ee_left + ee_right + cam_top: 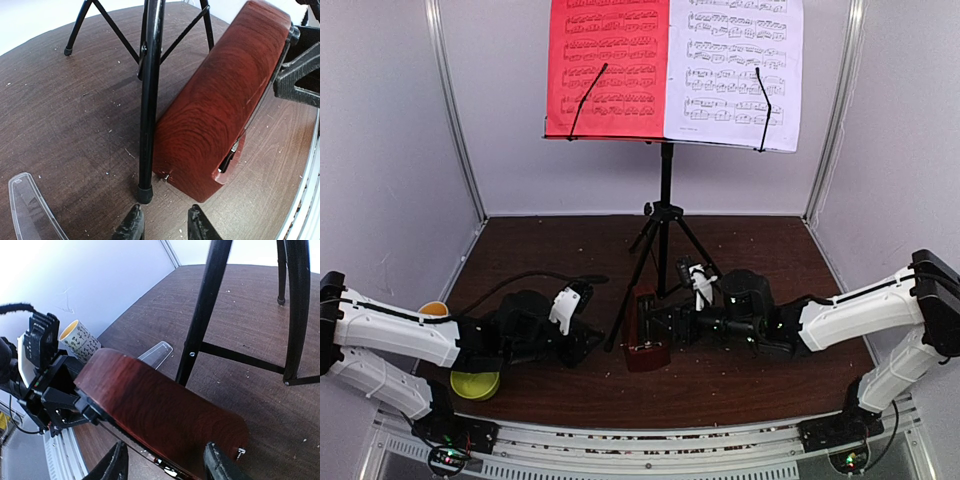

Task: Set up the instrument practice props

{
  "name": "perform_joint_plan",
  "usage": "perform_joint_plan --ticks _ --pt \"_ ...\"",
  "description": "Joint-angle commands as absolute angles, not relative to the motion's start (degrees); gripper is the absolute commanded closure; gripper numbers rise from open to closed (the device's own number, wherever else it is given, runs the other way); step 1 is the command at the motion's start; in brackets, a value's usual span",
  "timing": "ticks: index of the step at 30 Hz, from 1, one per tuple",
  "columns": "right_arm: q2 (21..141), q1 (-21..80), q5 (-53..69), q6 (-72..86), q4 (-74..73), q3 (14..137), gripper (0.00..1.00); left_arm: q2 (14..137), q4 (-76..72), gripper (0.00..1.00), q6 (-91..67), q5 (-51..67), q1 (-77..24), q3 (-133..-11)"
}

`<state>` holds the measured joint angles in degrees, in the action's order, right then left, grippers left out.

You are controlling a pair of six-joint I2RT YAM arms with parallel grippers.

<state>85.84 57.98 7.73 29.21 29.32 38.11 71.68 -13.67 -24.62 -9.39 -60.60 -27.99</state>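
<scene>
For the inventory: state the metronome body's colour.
Metronome: dark red wood grain; left wrist view shows it best.

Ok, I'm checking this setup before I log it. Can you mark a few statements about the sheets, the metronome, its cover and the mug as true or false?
1. The red sheet sits left of the white sheet on the music stand. True.
2. The clear cover is on the metronome. False: it lies on the table, off the metronome.
3. The right end effector has its fingers on either side of the metronome. True.
4. The left end effector holds the mug. False: nothing is between its fingers, and the mug stands by the left arm.
</scene>
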Motion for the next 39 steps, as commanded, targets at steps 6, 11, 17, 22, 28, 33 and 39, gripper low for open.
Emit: perform_joint_plan --ticks 6,11,17,22,28,33,39 --pt "86.0 58.1 5.5 30.3 29.3 38.5 0.57 71.3 -16.0 0.69 -23.7 -9.7 -60.8 -29.1" --pt "86.0 58.1 5.4 31.0 29.9 38.2 0.62 71.2 -16.0 0.69 -23.5 -9.9 -60.8 -29.2" --pt "85.6 58.1 4.9 31.9 30.6 37.1 0.65 70.9 -15.6 0.69 -23.3 -10.2 -60.8 -29.1" --pt "85.0 58.0 6.8 31.1 32.1 35.7 0.56 70.4 -15.2 0.69 -22.9 -10.5 -60.8 -29.0" --pt "84.5 58.3 9.4 29.6 32.8 36.6 0.40 70.6 -15.2 0.69 -22.6 -10.6 -60.8 -29.2" --pt "84.8 58.4 9.3 29.2 31.6 38.9 0.38 70.9 -15.4 0.69 -22.6 -10.5 -60.8 -29.4" --pt "86.2 58.6 7.6 29.0 30.2 41.4 0.40 70.9 -15.3 0.69 -22.4 -10.5 -60.8 -29.6"
